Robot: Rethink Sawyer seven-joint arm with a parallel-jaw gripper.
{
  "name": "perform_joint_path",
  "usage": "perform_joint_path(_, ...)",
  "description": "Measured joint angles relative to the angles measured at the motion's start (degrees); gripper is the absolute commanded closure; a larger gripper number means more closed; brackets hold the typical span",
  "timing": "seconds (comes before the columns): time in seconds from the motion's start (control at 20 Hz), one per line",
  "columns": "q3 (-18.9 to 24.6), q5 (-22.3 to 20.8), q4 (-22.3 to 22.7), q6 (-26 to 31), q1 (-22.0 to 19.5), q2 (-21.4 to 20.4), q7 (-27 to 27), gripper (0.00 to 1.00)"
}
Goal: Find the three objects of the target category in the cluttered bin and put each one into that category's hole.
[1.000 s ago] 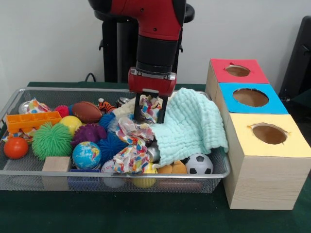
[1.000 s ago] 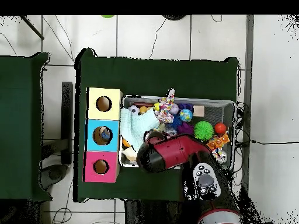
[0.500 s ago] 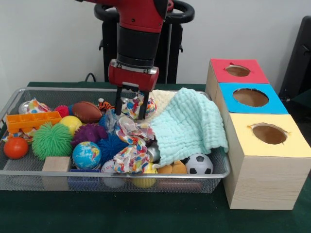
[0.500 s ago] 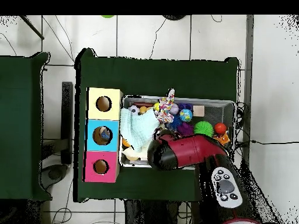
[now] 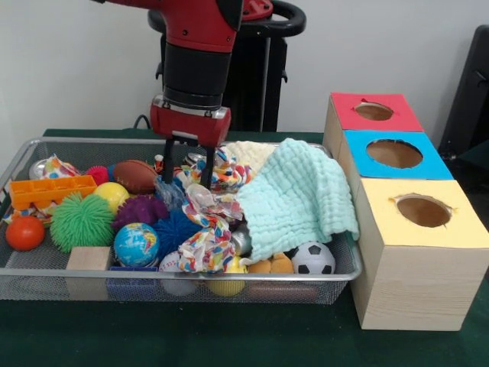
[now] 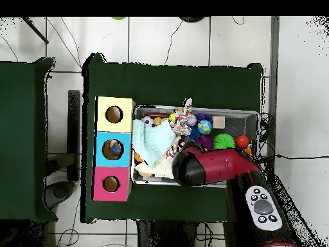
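Gripper shifted sideways over bin, fingers parted, empty, three boxes, one hole each.

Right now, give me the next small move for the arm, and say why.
Probably lower the jaws a little. They hang open above the clutter, holding nothing, and a crinkled clear bluish plastic piece shows just below them, beside the dotted paper wad.

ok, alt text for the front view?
Red arm's gripper hangs open over the middle of a wire bin crammed with balls, dotted paper and a mint cloth. Right of the bin stand three wooden boxes with holes, topped red, blue, yellow.
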Motion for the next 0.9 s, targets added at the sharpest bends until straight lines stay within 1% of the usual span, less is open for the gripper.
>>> perform_joint_path(0.05,0.4,0.0,-0.5,0.0,-0.6,0.5,0.0,0.0)
perform_joint_path(0.45,1.4,0.0,-2.4,0.0,-1.3,2.0,0.0,0.0)
perform_joint_path(0.9,2.8,0.0,-2.4,1.0,-2.1,1.9,0.0,0.0)
